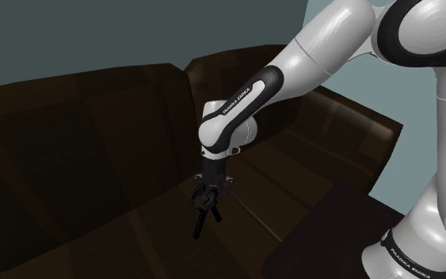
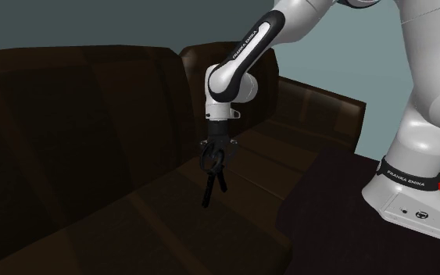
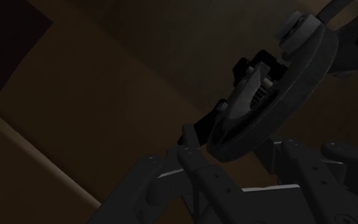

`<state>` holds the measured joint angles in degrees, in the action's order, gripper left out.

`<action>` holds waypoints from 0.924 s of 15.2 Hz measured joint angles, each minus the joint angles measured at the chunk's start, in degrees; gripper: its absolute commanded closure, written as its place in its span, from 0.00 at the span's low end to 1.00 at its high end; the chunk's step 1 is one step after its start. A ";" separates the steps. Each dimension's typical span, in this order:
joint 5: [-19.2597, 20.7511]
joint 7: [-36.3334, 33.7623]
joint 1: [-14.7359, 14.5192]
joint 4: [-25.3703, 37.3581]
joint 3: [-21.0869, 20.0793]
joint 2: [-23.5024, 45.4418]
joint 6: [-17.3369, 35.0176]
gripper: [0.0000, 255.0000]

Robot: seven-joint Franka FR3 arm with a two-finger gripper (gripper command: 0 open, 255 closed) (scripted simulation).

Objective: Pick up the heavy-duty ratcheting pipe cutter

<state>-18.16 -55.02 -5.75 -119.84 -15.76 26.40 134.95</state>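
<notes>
Gripper [image 1: 207,198] clamped around pipe cutter [image 1: 200,226] — handles dangle toward 6 o'clock over dark sofa [image 1: 70,150]; grasp looks done — clearance from seat hard to judge

The sofa [image 1: 94,119] is dark brown, smooth and leather-like, with a faint sheen on its seat cushions. The arm [image 1: 324,47] has glossy white shells and dark glossy joints. The end effector [image 1: 207,200] is matt black. The pipe cutter [image 3: 279,108] looks like dull grey metal. The wall [image 1: 94,32] at 12 o'clock of the sofa is flat matt grey-green
</notes>
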 measured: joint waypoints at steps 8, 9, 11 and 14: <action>-0.16 -0.64 0.44 -0.36 -0.22 -3.69 -3.40 1.00; -0.16 -0.75 0.51 -0.23 -0.24 -4.18 -4.01 1.00; -0.18 -1.29 0.52 0.04 -0.35 -5.47 -5.46 1.00; -0.26 -1.75 0.66 0.18 -0.47 -7.26 -7.33 1.00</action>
<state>-18.42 -56.77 -5.09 -119.66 -16.23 19.14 127.63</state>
